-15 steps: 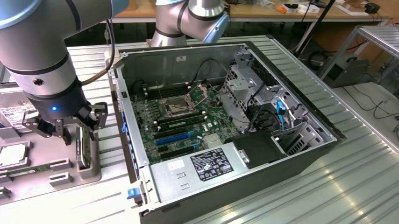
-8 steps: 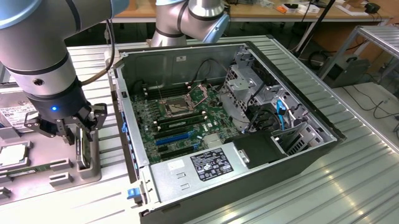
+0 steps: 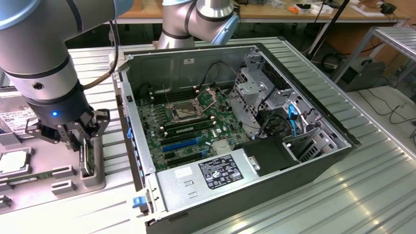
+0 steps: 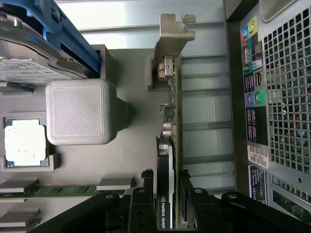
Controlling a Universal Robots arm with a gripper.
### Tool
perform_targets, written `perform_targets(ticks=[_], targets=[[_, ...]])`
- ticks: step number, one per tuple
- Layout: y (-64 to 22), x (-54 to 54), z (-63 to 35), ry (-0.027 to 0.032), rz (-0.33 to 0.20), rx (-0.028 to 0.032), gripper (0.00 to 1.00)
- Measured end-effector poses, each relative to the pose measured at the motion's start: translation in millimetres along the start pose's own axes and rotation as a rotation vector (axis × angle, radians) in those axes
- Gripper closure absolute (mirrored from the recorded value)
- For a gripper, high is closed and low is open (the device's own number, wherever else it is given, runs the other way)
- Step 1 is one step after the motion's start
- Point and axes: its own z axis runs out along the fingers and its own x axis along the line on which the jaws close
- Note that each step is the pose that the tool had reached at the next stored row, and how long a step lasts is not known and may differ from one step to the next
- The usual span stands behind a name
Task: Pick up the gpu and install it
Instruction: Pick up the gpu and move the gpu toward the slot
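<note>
The gpu (image 3: pixel 86 155) stands on edge in a slot of the grey parts holder (image 3: pixel 71 183) at the exterior view's left, beside the open computer case (image 3: pixel 260 161). In the wrist view the gpu (image 4: pixel 167 121) is a thin card seen edge-on, with its pale metal bracket (image 4: pixel 171 48) at the far end. My gripper (image 3: pixel 81 142) is lowered over the card. Its black fingers (image 4: pixel 147 177) stand on both sides of the card's near end. The gripper (image 4: pixel 166 194) is partly closed and is clamped on the card.
The case lies on its side, showing the green motherboard (image 3: pixel 188 122) with blue slots (image 3: pixel 182 144). A power supply (image 3: pixel 215 175) sits at its near end. The holder also carries a hard drive (image 4: pixel 29 63), a processor (image 4: pixel 25 143) and a memory stick (image 4: pixel 48 191). The case's rear panel (image 4: pixel 272 121) is close beside the card.
</note>
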Motion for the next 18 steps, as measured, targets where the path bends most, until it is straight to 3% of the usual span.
perform_targets(ticks=[4, 9, 14, 18], targets=[[0.0, 0.0, 0.0, 0.0003, 0.0, 0.0001, 0.66], [0.0, -1.3, 0.1, 0.0063, 0.001, 0.0011, 0.66], [0.1, -1.3, 0.1, 0.0064, 0.001, 0.0011, 0.66], [0.1, -1.3, 0.1, 0.0064, 0.001, 0.0012, 0.73]])
